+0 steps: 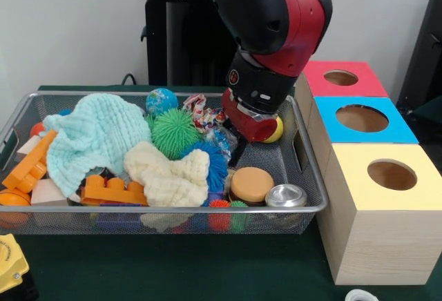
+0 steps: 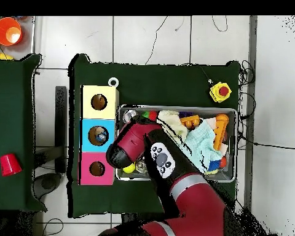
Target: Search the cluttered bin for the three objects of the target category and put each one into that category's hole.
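Two holes (yellow [image 1: 391, 175], pink [image 1: 340, 77]) look empty afaict, but blue has an object in it, so one seems sorted already. Gripper [image 1: 250, 130] low in bin [image 1: 304, 150] mid-right, by yellow ball [image 1: 275, 130]; fingers hidden, can't tell.

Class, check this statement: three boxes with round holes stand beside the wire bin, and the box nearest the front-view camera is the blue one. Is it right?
Not quite. In the front view, the box nearest the camera is the yellow box; the blue box sits in the middle and the red box farthest back. The rest holds: all three have round holes and stand beside the wire bin.
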{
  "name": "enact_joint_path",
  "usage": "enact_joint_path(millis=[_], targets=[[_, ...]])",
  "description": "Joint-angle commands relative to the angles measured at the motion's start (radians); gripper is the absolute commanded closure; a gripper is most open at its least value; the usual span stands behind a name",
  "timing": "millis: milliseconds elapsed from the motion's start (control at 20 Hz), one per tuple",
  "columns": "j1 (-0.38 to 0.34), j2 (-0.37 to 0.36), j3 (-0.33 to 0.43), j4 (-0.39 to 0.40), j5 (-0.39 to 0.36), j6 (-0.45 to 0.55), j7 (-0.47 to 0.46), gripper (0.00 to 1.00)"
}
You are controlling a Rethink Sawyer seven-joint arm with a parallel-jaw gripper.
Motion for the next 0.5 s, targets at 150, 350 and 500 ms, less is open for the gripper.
enact_joint_path(millis=[150,350,500], targets=[[0.013,-0.074,0.006,0.071,0.003,-0.028,-0.051,1.00],[0.038,-0.099,0.008,0.090,0.024,-0.012,-0.033,1.00],[0.060,-0.119,0.009,0.099,0.049,0.010,-0.017,1.00]])
